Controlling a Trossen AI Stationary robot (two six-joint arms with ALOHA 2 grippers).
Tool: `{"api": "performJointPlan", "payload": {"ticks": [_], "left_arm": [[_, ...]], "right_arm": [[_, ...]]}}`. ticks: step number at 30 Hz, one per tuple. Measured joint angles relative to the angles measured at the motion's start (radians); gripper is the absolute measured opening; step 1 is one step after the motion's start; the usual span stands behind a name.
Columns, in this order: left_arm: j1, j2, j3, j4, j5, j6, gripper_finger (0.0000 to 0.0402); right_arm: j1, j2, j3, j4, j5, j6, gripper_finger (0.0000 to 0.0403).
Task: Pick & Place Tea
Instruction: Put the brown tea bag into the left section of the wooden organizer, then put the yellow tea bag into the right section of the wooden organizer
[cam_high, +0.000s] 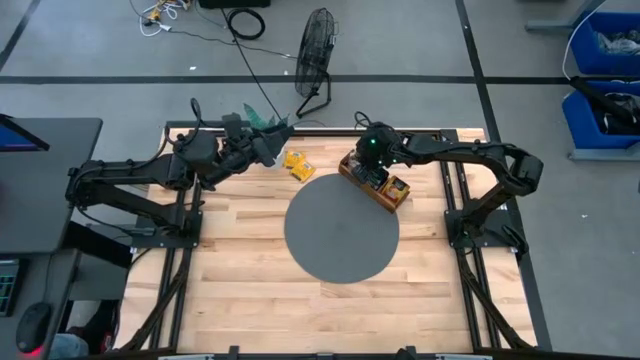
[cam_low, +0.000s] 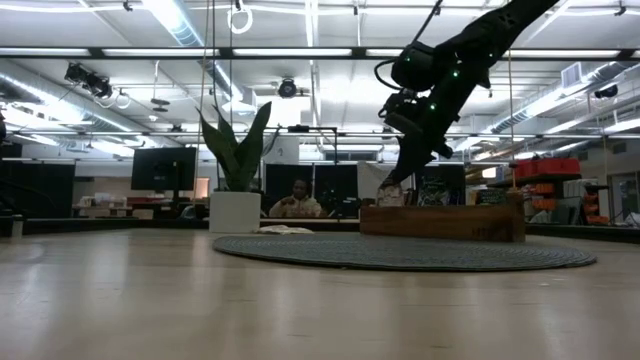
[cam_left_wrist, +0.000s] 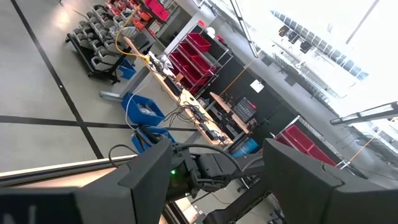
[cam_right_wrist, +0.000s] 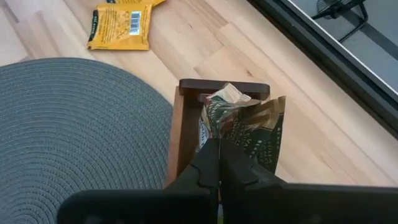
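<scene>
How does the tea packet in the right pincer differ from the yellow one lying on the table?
The dark packet is greenish-black and patterned; the yellow packet is plain yellow with a barcode. The dark one stands upright, pinched by the shut right pincer at the wooden tray's end; the yellow one lies flat on bare wood, untouched, beside the grey mat. Both are small flat tea packets.

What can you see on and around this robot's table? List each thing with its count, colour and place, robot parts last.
tea packets: two, yellow, on bare wood beside the mat.
dark packets: at least two, dark green with pale print, in the tray.
tray: one, brown wood, at the mat's edge.
mat: one, grey, round, table centre.
plant: one, green, white pot, table's far edge.
fan: one, black, on the floor.
left gripper: open, raised near the plant.
right gripper: shut on dark packet, over the tray.
</scene>
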Motion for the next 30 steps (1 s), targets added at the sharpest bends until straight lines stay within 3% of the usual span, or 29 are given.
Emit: {"api": "performJointPlan", "payload": {"ticks": [17, 22, 30], "left_arm": [[0.0, 0.0, 0.0, 0.0, -0.015, 0.0, 0.0254], [0.0, 0.0, 0.0, 0.0, -0.015, 0.0, 0.0254], [0.0, 0.0, 0.0, -0.064, -0.016, 0.0, 0.0254]], "right_arm": [[0.0, 0.001, -0.134, 0.11, -0.017, 0.058, 0.0008], [0.0, 0.002, -0.113, 0.108, -0.026, 0.027, 0.0049], [-0.008, 0.001, -0.028, 0.0, -0.026, -0.018, 0.0158]]}}
